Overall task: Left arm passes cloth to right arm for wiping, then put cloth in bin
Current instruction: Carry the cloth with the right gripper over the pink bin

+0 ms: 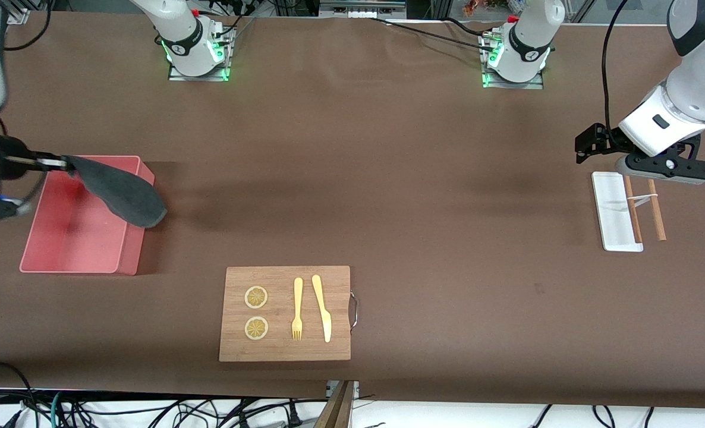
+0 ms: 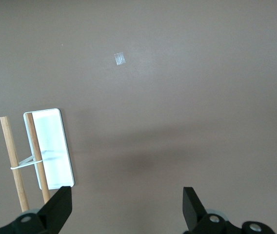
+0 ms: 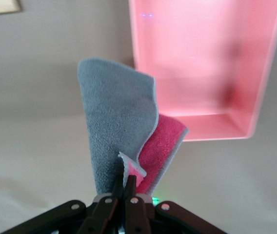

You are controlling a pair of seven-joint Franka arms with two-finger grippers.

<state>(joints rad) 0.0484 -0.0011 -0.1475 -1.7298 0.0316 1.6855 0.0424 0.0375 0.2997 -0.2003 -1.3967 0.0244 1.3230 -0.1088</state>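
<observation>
A: Hanging from the right gripper (image 3: pixel 127 181), the cloth (image 1: pixel 120 190): slim fingers pinched tight on one corner, rest drooping over the rim of the bin (image 1: pixel 61 261) at the right arm's end of the table.

B: Confirmed from the right wrist view. Grey face outward, red patch folded inward, corner caught right at the fingertips (image 3: pixel 131 187).

A: Handling?

B: Soft, limp, light by the look. Drapes and curls under own weight; no stiffness. Fuzzy surface, so probably not slippery. Nothing fragile.

A: Hold point?

B: Corner pinch adequate for carrying; likely to fall free once released. Part of the drape outside the bin wall, though, so risk of landing across the rim.

A: Left gripper (image 1: pixel 664 166)?

B: Waiting, raised above the white tray (image 1: pixel 611 229) and wooden sticks (image 1: pixel 655 208) at the left arm's end. Fingers spread wide, nothing between.

A: Else on table?

B: Wooden board (image 1: pixel 284 351) nearer the front camera, with fork (image 1: pixel 297 309), knife (image 1: pixel 323 308), two lemon slices (image 1: pixel 256 297). Untouched.

A: Stage?

B: Judged late: drop into bin remaining.
</observation>
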